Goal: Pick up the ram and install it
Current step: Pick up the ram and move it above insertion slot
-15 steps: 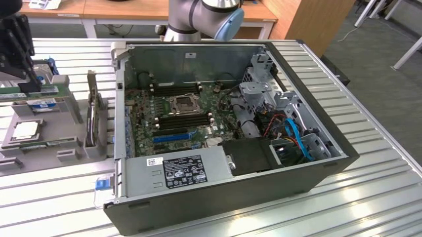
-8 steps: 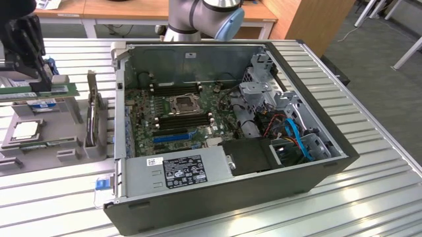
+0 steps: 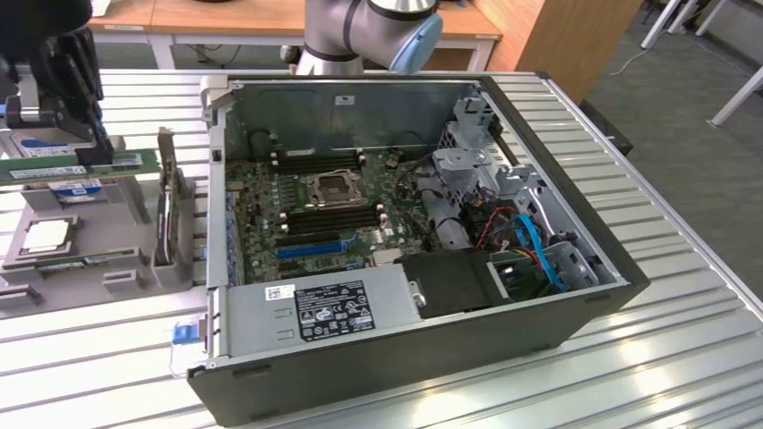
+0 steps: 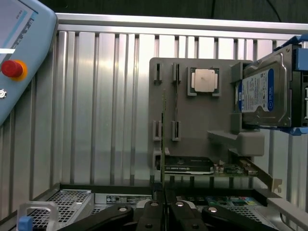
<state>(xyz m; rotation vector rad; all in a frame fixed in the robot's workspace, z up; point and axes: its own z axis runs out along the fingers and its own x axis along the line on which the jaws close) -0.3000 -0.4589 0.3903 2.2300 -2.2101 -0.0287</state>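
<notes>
Gripping the long, thin green circuit-board ram [image 3: 71,167] edge-on in the closed tool [image 4: 163,204], apparently lifted just clear of the grey plastic parts holder [image 3: 125,204] beneath it; judged picked up, not yet installed, with the open black computer case [image 3: 477,357] well aside.

The claw [image 4: 162,204] is black; the ram [image 3: 54,170] in it is green with a white label. Below the claw, the surface [image 4: 96,106] is silver, ribbed in long stripes. Beyond the claw lie a plain grey holder [image 4: 216,125], a silver processor [image 4: 204,79] and a silver hard drive [image 4: 262,91] with a blue-and-white label. Off to the claw's side are a pale blue pendant [image 4: 29,57] and its red button [image 4: 12,69].
</notes>
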